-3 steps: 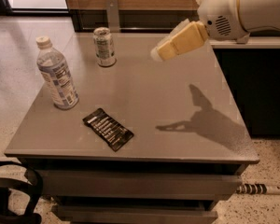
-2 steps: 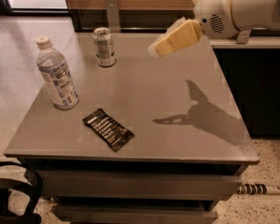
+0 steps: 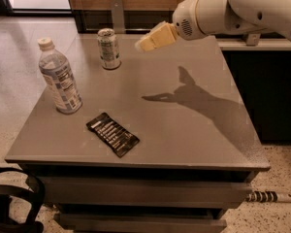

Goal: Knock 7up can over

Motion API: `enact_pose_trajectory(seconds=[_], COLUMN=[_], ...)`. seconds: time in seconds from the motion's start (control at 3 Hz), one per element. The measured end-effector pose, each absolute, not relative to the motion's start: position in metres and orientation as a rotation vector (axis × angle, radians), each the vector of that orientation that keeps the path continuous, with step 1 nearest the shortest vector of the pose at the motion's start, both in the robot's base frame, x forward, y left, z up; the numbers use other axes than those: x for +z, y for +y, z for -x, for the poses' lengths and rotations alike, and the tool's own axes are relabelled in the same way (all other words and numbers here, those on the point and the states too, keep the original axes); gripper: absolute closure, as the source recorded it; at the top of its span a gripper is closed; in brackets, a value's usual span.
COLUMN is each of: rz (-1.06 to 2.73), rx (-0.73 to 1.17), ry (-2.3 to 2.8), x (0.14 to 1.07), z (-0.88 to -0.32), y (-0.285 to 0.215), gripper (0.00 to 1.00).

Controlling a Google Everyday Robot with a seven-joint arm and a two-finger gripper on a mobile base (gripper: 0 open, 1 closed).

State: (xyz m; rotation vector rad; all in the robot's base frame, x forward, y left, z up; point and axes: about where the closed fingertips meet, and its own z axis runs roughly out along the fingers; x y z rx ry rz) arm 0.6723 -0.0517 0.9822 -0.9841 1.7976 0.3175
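Note:
The 7up can (image 3: 109, 48) stands upright near the far left edge of the grey table (image 3: 194, 135); it is small, with a silver top and green and white sides. My gripper (image 3: 144, 43) hangs above the table just right of the can, a little higher than its top, with a small gap between them. The white arm (image 3: 223, 8) reaches in from the upper right and casts a shadow on the tabletop.
A clear plastic bottle (image 3: 59, 76) with a white cap stands at the left. A black snack packet (image 3: 112, 134) lies flat near the front. A dark cabinet stands to the right, and a black cable loop (image 3: 9, 203) lies at the lower left.
My gripper and arm have moved left across the table toward the can. The can, bottle and packet have not moved.

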Motion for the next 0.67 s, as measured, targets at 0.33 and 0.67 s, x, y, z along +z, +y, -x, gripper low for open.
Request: enact_pose_trajectory(seconds=[0.33, 0.67], rz=[0.873, 0.780], rx=[0.363, 0.430], ry=[1.755, 1.670], x=[0.955, 0.946], z=[-0.703, -0.726], y=[-0.035, -0.016], gripper=[0.00, 0.00])
